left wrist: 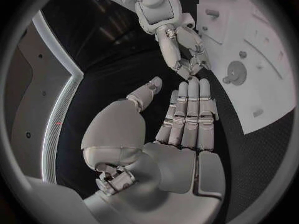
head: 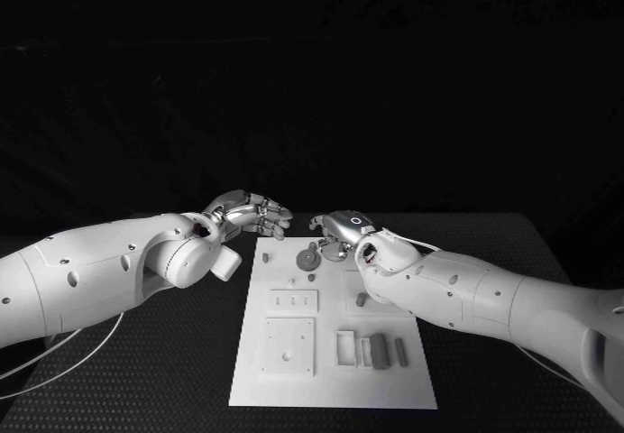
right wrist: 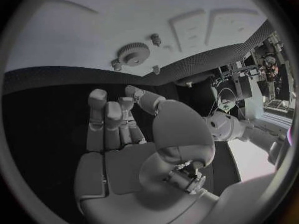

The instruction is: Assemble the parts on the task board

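Near edge of task board point(head: 261, 392), white, flat on black bench point(head: 156, 379): one square recessed plate point(head: 288, 345); beside it, two white rectangular frames and two short grey bars point(head: 380, 351) lying side by side, long axes running away from the robot.
Mid-board: one small plate with slots point(head: 294, 300).
Far end: one round toothed gear point(head: 307, 260), flat on board; a few small pegs close by, count uncertain.
Left robot hand point(head: 251, 215): just off the board's far left corner, fingers extended and close together, nothing held.
Right robot hand point(head: 341, 234): over the board's far edge, fingers loosely curled, nothing visibly held; gear just ahead of its fingertips, toward the robot. Nearer of the two to the gear, so likeliest to take it.
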Robot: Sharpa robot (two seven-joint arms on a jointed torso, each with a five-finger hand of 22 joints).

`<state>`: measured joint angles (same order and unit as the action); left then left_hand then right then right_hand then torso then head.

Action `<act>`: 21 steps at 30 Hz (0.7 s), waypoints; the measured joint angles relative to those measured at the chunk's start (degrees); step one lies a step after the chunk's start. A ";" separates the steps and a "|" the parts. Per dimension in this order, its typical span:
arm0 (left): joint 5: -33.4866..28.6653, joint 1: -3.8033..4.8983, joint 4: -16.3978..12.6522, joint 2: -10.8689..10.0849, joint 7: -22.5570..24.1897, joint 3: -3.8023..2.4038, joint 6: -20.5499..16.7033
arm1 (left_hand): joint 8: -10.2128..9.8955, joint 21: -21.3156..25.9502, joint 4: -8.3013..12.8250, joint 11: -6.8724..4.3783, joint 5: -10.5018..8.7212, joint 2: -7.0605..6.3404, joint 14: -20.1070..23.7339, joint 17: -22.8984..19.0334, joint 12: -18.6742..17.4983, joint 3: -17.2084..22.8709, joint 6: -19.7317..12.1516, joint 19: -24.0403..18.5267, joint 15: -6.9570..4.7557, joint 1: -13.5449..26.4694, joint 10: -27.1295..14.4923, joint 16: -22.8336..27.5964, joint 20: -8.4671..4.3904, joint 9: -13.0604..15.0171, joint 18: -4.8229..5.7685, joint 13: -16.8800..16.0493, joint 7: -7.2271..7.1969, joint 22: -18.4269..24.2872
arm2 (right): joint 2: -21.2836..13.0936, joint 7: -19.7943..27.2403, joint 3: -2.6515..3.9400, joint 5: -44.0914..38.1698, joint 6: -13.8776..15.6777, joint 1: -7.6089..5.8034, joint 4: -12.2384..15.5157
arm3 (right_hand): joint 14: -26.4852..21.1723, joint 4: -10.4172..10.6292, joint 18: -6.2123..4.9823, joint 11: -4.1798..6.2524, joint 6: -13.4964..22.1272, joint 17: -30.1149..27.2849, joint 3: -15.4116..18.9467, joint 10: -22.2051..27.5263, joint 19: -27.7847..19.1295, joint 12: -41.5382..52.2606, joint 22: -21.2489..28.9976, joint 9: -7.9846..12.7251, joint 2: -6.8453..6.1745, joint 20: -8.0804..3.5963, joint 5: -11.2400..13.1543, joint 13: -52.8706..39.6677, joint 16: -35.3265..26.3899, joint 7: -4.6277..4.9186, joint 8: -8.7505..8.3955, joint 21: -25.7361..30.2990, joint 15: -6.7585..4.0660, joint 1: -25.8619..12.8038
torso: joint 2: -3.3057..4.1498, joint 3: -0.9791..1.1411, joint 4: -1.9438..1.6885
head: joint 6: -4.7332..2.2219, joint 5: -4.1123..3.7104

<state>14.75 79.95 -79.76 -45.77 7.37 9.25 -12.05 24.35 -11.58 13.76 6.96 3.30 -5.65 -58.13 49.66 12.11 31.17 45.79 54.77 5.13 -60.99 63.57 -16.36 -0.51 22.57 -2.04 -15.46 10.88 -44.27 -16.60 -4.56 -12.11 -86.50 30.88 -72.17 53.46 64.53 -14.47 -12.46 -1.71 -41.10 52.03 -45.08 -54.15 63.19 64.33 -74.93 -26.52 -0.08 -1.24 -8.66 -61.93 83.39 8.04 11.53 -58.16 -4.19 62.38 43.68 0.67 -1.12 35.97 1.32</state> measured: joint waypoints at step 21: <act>0.19 -0.12 0.96 -0.64 0.24 0.04 -0.02 | 0.00 0.00 0.16 0.00 0.00 0.00 -0.34 0.29 -0.19 -0.16 0.00 0.00 0.09 0.00 0.00 0.22 0.00 0.16 0.00 -0.35 0.00 -0.15 | -18.97 11.63 2.62 12.45 -5.48 -3.70 9.41 | -0.03 -0.05 0.01 -0.87 -1.79 -0.22 3.91 -0.19 0.16 0.61 0.00 -2.81 -6.81 0.24 0.00 0.49 -0.01 -1.06 5.01 -0.08 1.23 -0.46 | -0.96 0.63 1.74 | -0.97 0.40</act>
<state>14.94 79.83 -78.80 -46.41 7.61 9.29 -12.08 24.35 -11.58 13.92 6.96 3.30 -5.65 -58.47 49.95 11.92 31.00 45.79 54.77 5.21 -60.99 63.57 -16.14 -0.51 22.73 -2.03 -15.81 10.89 -44.42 -35.58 7.07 -9.50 -74.05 25.40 -75.87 62.87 64.49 -14.52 -12.46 -2.57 -42.89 51.81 -41.17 -54.34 63.35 64.94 -74.93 -29.33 -6.89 -1.00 -8.66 -61.44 83.38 6.99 16.54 -58.25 -2.96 61.92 42.72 1.30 0.62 35.00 1.72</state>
